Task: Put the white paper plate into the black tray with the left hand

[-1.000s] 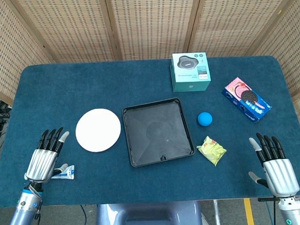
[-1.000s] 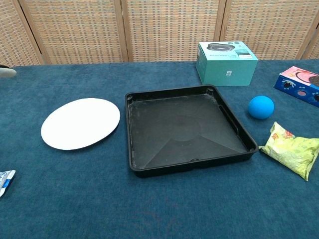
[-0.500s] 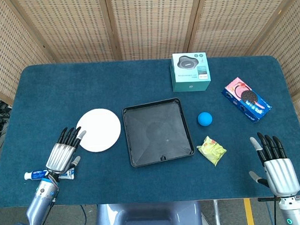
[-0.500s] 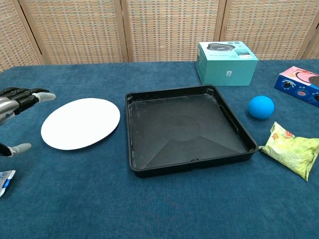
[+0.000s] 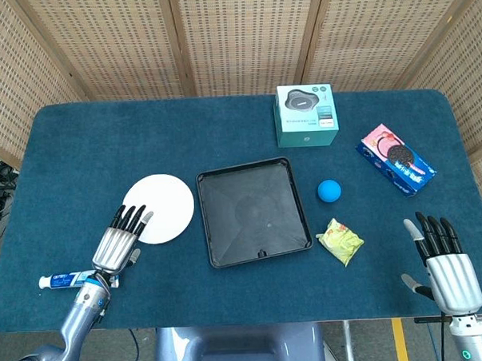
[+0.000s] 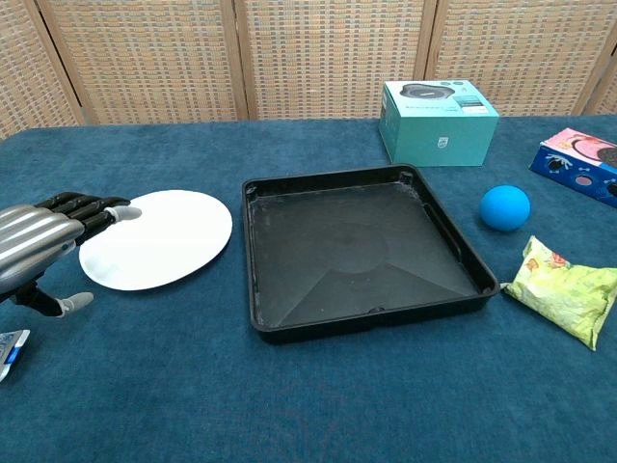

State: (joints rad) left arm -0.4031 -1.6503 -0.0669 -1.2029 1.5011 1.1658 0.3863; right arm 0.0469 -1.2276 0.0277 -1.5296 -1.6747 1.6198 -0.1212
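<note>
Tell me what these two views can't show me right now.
- Right hand: outside the chest view; head view only.
- Left hand fingertips over the white paper plate: contact unclear; head view looks from above, chest view overlaps them.
- Toothpaste tube: cut by the chest view's left edge.
- Teal box lettering: too small.

— What can't you make out?

— My left hand (image 5: pixel 118 243) covers the near-left rim of the white paper plate (image 5: pixel 164 205); whether my fingers (image 6: pixel 96 210) touch it, I cannot tell. The chest view cuts that hand off at the left edge.

— And elsewhere?

— The toothpaste tube (image 5: pixel 68 278) lies partly under my left wrist; the chest view shows only its end. My right hand (image 5: pixel 446 266) is missing from the chest view, and the cookie box (image 6: pixel 580 164) runs off its right edge.
</note>
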